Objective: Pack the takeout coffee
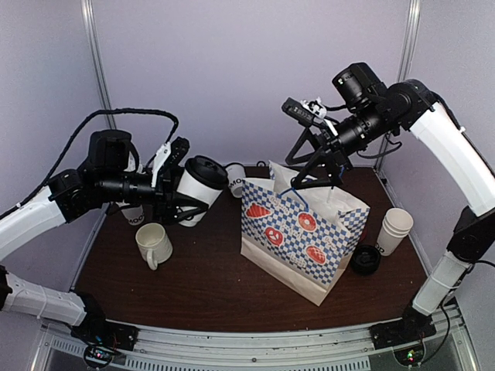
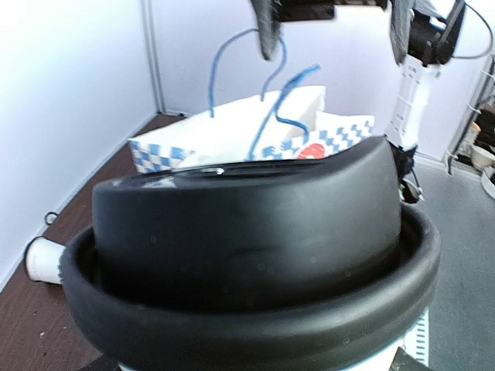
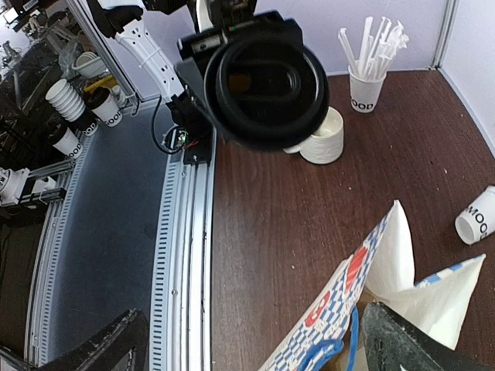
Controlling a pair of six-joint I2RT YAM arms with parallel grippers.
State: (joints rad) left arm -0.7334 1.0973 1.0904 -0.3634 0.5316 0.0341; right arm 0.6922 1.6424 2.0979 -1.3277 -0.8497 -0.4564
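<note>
A takeout coffee, a white paper cup with a black lid, hangs tilted above the table's left side, with my left gripper shut on its body. In the right wrist view its lid faces the camera. A blue-and-white checkered paper bag stands open in the middle. My right gripper hovers over the bag's mouth with its jaws wide apart and nothing between them. The bag's blue handle lies beside its right finger. A second white cup lies on its side behind the bag.
A cream mug stands under the held cup, with a cup of straws behind it. Right of the bag are a stack of white cups and a loose black lid. The table's metal rail runs along the near edge.
</note>
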